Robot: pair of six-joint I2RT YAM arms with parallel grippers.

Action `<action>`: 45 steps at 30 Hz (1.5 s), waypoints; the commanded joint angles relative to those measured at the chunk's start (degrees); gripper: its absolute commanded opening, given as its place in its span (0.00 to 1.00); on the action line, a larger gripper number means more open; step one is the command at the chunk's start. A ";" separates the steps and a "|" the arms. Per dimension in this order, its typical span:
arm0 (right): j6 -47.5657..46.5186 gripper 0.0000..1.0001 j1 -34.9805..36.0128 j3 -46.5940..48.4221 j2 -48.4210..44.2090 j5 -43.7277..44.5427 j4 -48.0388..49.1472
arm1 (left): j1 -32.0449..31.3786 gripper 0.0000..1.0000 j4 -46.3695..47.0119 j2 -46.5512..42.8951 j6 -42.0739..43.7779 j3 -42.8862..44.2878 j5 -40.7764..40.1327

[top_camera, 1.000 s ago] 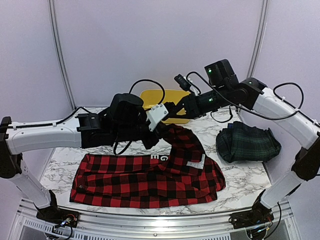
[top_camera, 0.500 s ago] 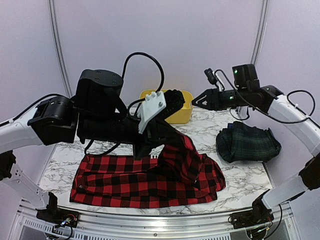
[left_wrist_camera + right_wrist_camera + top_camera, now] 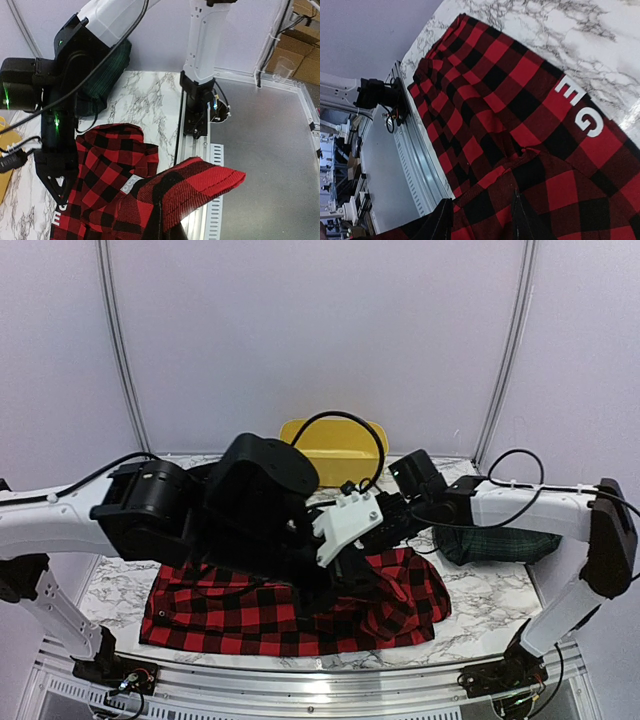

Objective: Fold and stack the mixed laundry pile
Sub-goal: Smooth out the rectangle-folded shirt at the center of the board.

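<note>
Red-and-black checked cloth [image 3: 200,185], soft and creased, sits clamped in the left pincer [image 3: 167,232]; the right pincer [image 3: 480,222] stands apart.

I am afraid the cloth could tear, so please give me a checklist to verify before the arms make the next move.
1. Left pincer shut on red cloth: ok.
2. Right pincer gripping red cloth: cannot tell; its fingers stand apart with cloth between them.
3. Red cloth flat: not ok; its right part is bunched and lifted.
4. Tartan cloth away from the red one: ok; it lies at the right side.
5. Tub off the cloth: ok; it stands at the back.
</note>
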 commanded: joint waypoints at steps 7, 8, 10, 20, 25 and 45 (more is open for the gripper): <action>-2.99 0.30 5.21 0.65 16.08 -0.66 4.62 | 6.60 0.00 2.90 5.99 -10.66 6.54 -0.41; -3.25 0.30 5.19 0.09 16.93 -0.74 4.48 | 8.14 0.00 4.41 4.23 -12.55 4.37 -0.88; -3.71 0.31 5.19 -1.44 18.59 -1.25 4.47 | 11.70 0.00 7.92 -0.53 -17.12 -3.50 -2.29; -3.06 0.53 1.76 1.58 11.22 0.93 -0.12 | 28.72 0.00 15.27 -20.21 -36.35 -32.37 -3.45; -4.26 0.62 -4.33 0.57 6.02 0.78 -2.85 | 34.83 0.00 15.15 -28.16 -46.63 -46.07 -6.03; -9.78 0.56 -6.68 -8.31 7.37 5.53 -6.45 | 46.81 0.00 12.88 -43.43 -57.51 -72.15 -11.24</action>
